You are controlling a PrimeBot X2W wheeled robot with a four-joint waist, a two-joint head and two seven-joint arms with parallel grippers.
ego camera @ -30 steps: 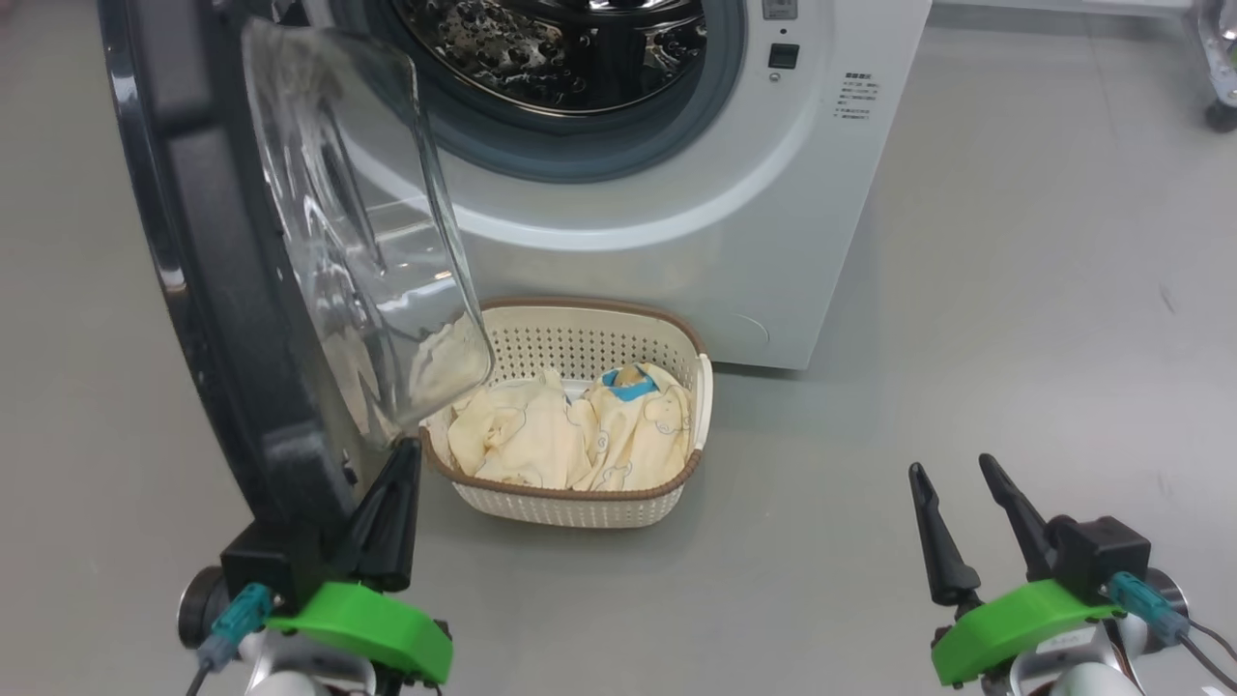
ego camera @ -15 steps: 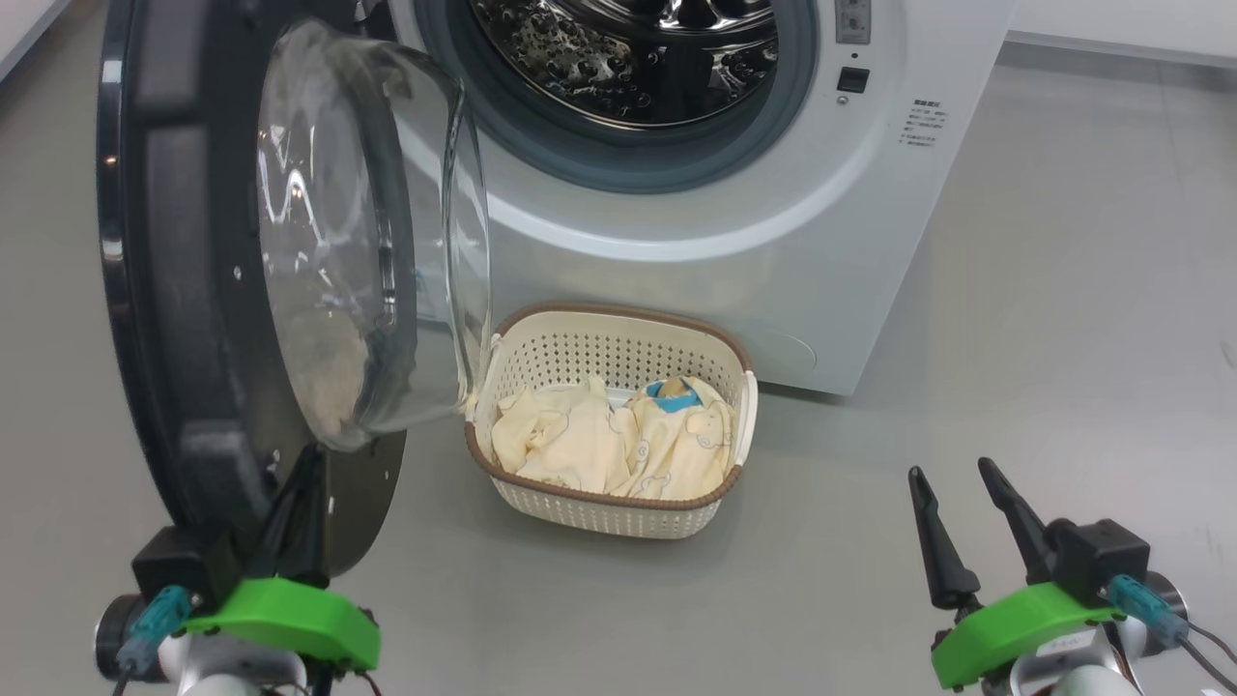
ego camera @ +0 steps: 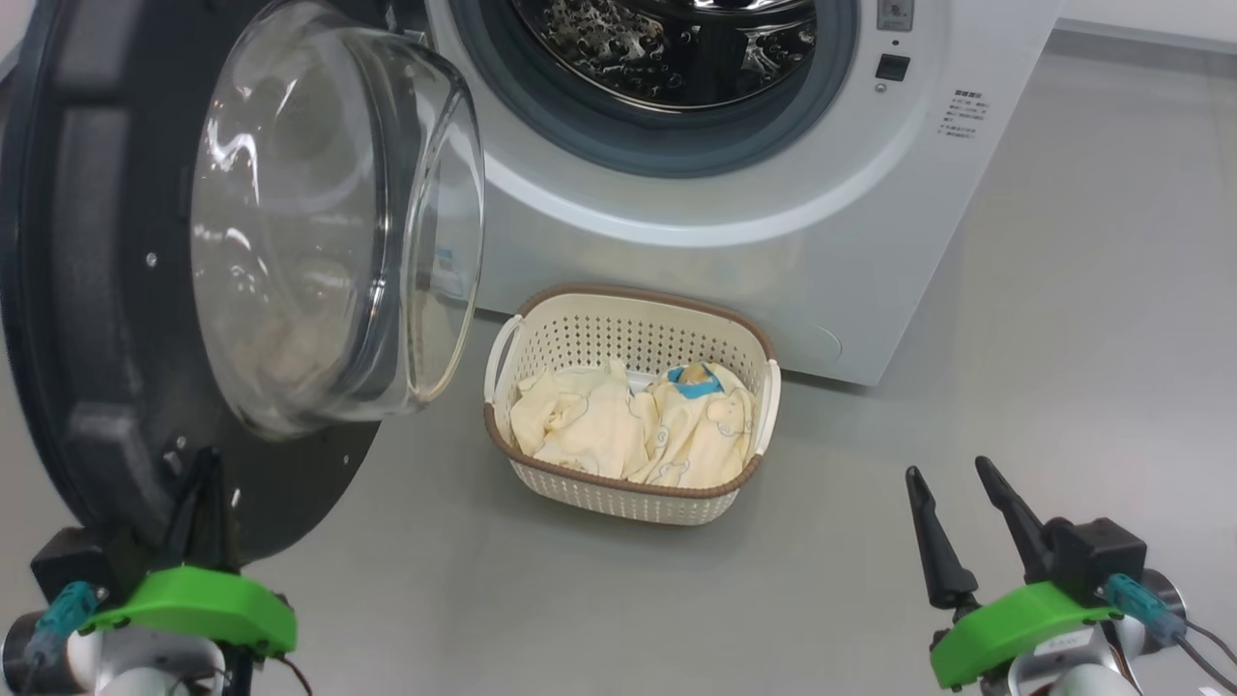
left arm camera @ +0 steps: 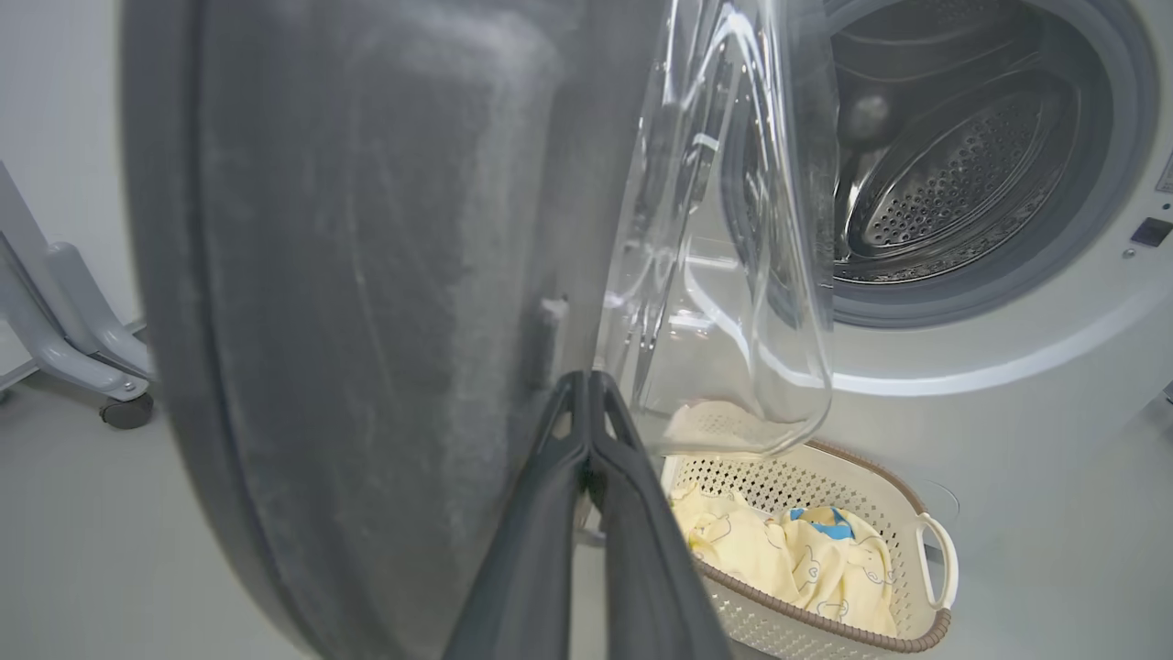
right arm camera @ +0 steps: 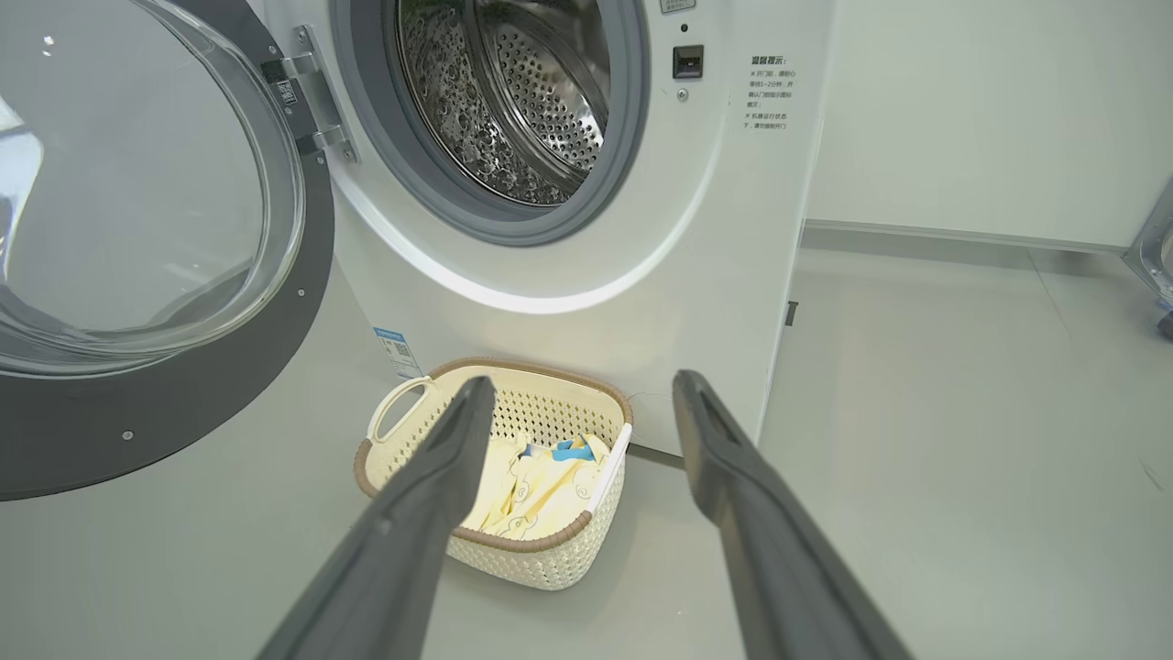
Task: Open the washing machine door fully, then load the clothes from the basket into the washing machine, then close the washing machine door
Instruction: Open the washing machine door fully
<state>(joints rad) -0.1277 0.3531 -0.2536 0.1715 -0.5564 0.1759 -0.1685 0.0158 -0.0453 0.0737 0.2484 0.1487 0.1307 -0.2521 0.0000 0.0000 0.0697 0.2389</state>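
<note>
Showing the washing machine door [ego camera: 87,290] standing wide open from the washing machine [ego camera: 773,242], the left gripper [ego camera: 203,483], fingers pressed together, at its lower rim edge, the right gripper [ego camera: 947,466] spread empty above bare floor [ego camera: 1063,338], and the clothes [ego camera: 628,425] in the basket [ego camera: 618,480] at the machine's foot.

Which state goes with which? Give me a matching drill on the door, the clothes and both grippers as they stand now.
1 washing machine door
2 clothes
3 left gripper
4 right gripper

a open, holding nothing
b lying in the basket
c swung open, drum exposed
d shut, at the door's lower edge

Pairs: 1-c, 2-b, 3-d, 4-a
</note>
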